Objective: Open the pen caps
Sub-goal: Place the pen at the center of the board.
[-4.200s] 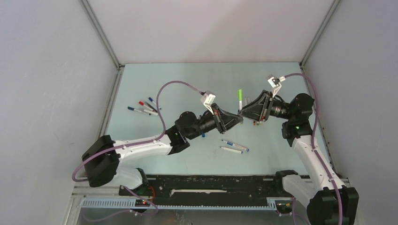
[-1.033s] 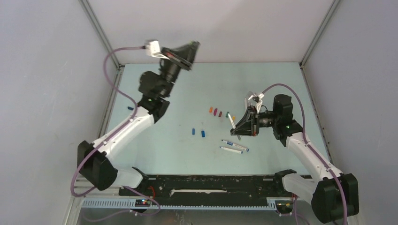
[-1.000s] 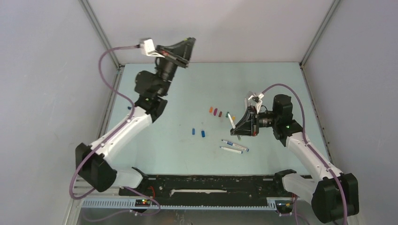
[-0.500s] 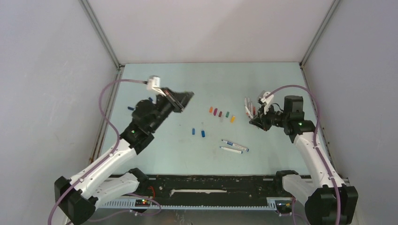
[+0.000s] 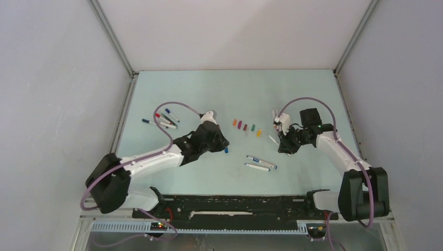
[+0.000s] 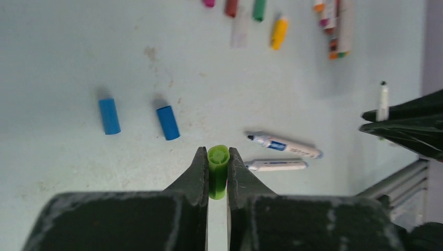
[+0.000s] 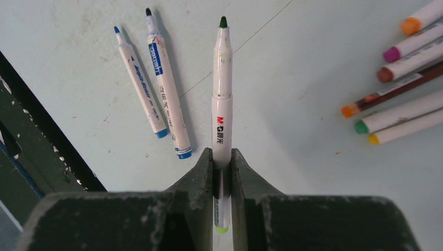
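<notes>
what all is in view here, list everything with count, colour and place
row of caps: five; orange, purple, red, green, yellow; table centre
blue caps: two; blue; lying apart near the left hand
green cap: one; green; pinched in the left hand
capped pens: a handful, count unclear; white, red and blue caps; far left
blue pens: two; white, uncapped; side by side, front of centre
pen cluster: about six; white, coloured ends; right of the row
green-tipped pen: one; white, uncapped; in the right hand
table: one; pale teal
left hand: black, shut
right hand: black, shut
</notes>
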Action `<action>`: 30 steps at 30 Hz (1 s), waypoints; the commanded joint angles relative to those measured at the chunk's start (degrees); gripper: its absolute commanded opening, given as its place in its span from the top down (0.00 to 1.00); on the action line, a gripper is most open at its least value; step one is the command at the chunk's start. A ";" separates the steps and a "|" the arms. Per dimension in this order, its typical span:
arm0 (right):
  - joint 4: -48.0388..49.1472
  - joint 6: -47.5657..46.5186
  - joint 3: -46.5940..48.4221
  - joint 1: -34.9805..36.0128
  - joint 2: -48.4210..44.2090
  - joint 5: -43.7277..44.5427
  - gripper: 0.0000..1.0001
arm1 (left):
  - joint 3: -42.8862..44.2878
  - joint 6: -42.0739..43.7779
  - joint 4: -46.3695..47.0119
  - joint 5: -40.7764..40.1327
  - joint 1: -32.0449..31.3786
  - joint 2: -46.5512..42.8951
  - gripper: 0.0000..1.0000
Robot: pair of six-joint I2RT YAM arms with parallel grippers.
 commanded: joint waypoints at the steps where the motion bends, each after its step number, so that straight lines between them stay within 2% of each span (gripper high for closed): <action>1: -0.74 -0.53 3.04 2.56 3.32 2.82 0.87 | 6.06 -4.26 -2.21 -3.07 -1.33 6.07 1.00; 14: -2.09 2.70 6.34 7.63 12.87 4.91 0.85 | 16.60 -6.67 -10.27 -4.57 -3.60 21.59 0.96; 30: -3.25 3.25 7.41 10.32 17.10 5.86 0.81 | 22.34 -5.80 -16.01 -4.79 -3.60 29.92 0.88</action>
